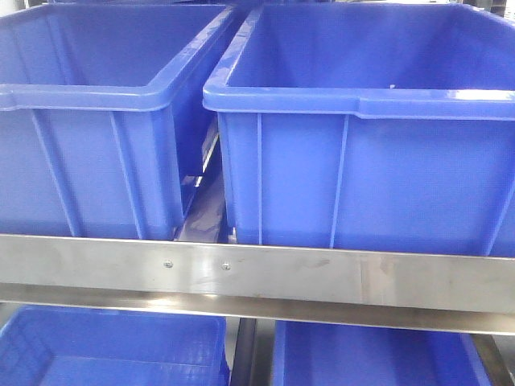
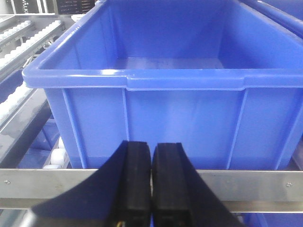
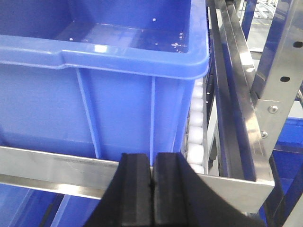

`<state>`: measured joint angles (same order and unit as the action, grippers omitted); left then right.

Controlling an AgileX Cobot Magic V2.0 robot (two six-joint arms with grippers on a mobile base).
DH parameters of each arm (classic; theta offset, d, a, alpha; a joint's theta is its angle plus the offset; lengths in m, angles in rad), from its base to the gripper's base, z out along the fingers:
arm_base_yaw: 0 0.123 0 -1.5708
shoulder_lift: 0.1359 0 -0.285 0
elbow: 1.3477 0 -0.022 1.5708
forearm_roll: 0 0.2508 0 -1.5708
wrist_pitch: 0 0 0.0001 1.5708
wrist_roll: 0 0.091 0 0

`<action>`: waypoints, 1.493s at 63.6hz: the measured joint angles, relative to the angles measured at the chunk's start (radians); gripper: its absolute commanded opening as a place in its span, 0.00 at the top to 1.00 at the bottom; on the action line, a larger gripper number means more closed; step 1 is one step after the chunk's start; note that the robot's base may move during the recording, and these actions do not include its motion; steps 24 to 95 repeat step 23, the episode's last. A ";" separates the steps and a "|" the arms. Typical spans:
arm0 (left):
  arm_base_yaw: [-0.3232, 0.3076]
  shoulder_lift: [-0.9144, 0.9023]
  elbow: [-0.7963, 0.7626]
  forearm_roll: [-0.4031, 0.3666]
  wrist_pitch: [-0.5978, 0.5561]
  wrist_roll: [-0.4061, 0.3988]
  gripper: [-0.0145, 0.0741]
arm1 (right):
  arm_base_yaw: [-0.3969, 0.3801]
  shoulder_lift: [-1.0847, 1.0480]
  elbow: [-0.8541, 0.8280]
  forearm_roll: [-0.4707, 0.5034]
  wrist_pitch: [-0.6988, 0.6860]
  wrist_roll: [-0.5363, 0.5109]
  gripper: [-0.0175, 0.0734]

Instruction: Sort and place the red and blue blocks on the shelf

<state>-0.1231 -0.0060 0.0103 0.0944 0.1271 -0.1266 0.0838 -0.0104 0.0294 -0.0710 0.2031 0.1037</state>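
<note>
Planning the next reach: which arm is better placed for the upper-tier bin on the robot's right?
Probably right. The right fingers, shut and empty, sit at the front rail before that bin, by the shelf's end post. The left fingers, also shut, face the other bin.

A warehouse-like storage area: blue plastic bins on a tiered steel roller shelf.

We see bright, even overhead light, with white glare on the blue bin rims and soft sheen on the shelf's steel rail. Both wrist views stay slightly soft; the dark gripper is underexposed.
</note>
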 measured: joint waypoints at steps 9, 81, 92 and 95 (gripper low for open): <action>0.000 0.000 0.000 0.000 0.000 0.000 0.70 | 0.000 0.000 0.000 0.000 0.000 0.000 0.75; 0.000 0.000 0.000 0.000 0.000 0.000 0.70 | 0.000 0.000 0.000 0.000 0.000 0.000 0.75; 0.000 0.000 0.000 0.000 0.000 0.000 0.70 | 0.000 0.000 0.000 0.000 0.000 0.000 0.75; 0.000 0.000 0.000 0.000 0.000 0.000 0.70 | 0.000 0.000 0.000 0.000 0.000 0.000 0.75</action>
